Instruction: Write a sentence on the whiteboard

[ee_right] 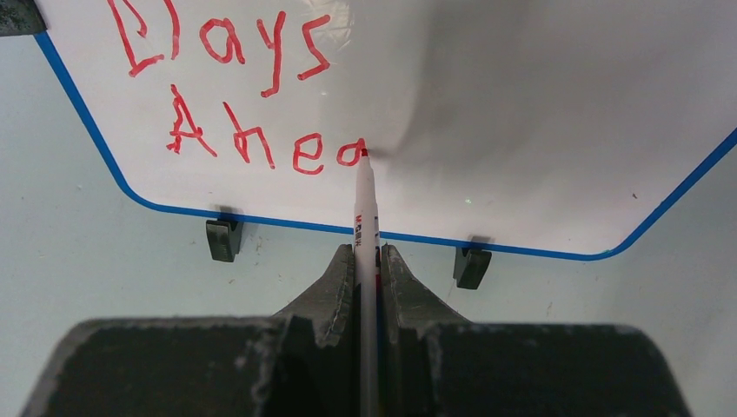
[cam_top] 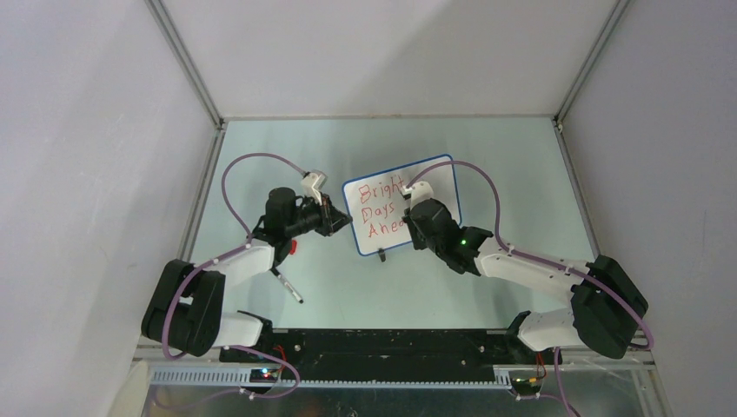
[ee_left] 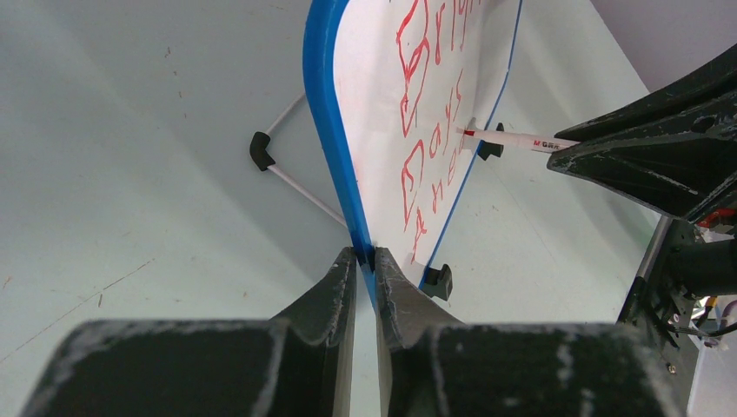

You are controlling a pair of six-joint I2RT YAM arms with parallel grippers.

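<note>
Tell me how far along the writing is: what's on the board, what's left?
Done: "Bright" and "Days" stand in red on the whiteboard. In hand: the third line reads "Ahea"; the right gripper holds the marker with its tip at that last letter, while the left gripper clamps the board's blue edge. Left: probably just a final "d".

From the top camera, I could not read the third line's end in the red handwritten marker words: the right arm's black wrist housing covered it. The right wrist picture's upper edge cut off the first line and the top of the small white rectangular board with a thin blue rim. The thin white marker pen had its rear cut off by the right wrist picture's lower edge. One thin dark rod was too small to identify.
</note>
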